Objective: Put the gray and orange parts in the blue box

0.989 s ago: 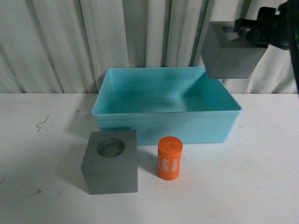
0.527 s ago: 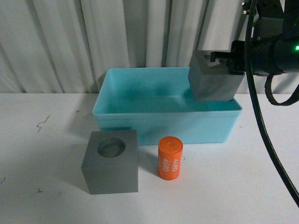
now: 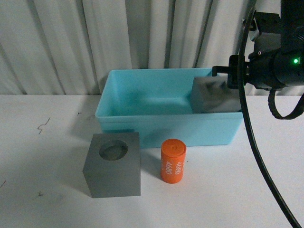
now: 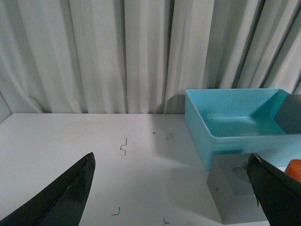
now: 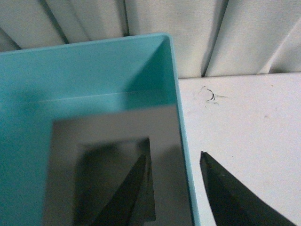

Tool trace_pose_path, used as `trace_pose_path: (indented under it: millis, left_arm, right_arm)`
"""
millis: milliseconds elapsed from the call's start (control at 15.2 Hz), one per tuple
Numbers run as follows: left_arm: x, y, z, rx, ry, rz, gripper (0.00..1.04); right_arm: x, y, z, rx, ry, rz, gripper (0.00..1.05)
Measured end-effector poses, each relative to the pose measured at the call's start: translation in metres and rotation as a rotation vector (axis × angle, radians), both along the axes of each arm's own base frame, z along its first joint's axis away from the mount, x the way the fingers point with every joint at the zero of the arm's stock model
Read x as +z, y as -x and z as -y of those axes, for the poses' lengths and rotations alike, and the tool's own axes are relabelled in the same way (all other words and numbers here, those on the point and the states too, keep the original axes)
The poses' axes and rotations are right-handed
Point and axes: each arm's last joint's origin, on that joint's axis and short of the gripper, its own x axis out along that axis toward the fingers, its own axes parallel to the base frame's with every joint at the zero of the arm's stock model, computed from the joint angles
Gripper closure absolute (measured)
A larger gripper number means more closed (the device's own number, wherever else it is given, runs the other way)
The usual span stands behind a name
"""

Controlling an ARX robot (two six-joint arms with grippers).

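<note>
The blue box (image 3: 166,124) stands at the table's middle back. A gray cube with a square recess (image 3: 212,95) is inside its right end, blurred, free of any grip. My right gripper (image 3: 222,72) is open just above it. In the right wrist view the gripper (image 5: 173,154) straddles the box wall (image 5: 182,136), one finger over the cube (image 5: 113,136). The gray cube with a round recess (image 3: 113,166) and the orange cylinder (image 3: 173,161) stand in front of the box. My left gripper (image 4: 171,154) is open and empty, left of that cube (image 4: 233,190).
White curtains (image 3: 71,42) hang behind the table. The right arm's cable (image 3: 254,142) hangs down at the right. Bare white tabletop (image 3: 42,142) lies left of the box, with small dark marks (image 4: 123,146).
My right gripper came down and left over the box with the square-recess cube and opened. The cube has dropped into the box's right end.
</note>
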Motion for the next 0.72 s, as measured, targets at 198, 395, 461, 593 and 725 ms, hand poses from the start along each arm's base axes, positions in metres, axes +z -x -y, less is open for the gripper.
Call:
trace_pose_path:
  millis: [198, 395, 461, 593, 725]
  left_arm:
    - [0.0, 0.0, 0.0, 0.0, 0.0, 0.0, 0.07]
    - [0.0, 0.0, 0.0, 0.0, 0.0, 0.0, 0.07]
    - [0.0, 0.0, 0.0, 0.0, 0.0, 0.0, 0.07]
    - [0.0, 0.0, 0.0, 0.0, 0.0, 0.0, 0.07]
    - [0.0, 0.0, 0.0, 0.0, 0.0, 0.0, 0.07]
  right_arm:
    - [0.014, 0.008, 0.005, -0.033, -0.003, 0.048, 0.44]
    - [0.078, 0.052, 0.025, -0.075, -0.056, 0.239, 0.13]
    - [0.103, 0.085, 0.038, -0.104, -0.092, 0.294, 0.04]
    - [0.114, 0.154, 0.056, -0.149, -0.129, 0.301, 0.06]
    - [0.085, 0.206, 0.064, -0.091, 0.027, 0.486, 0.49]
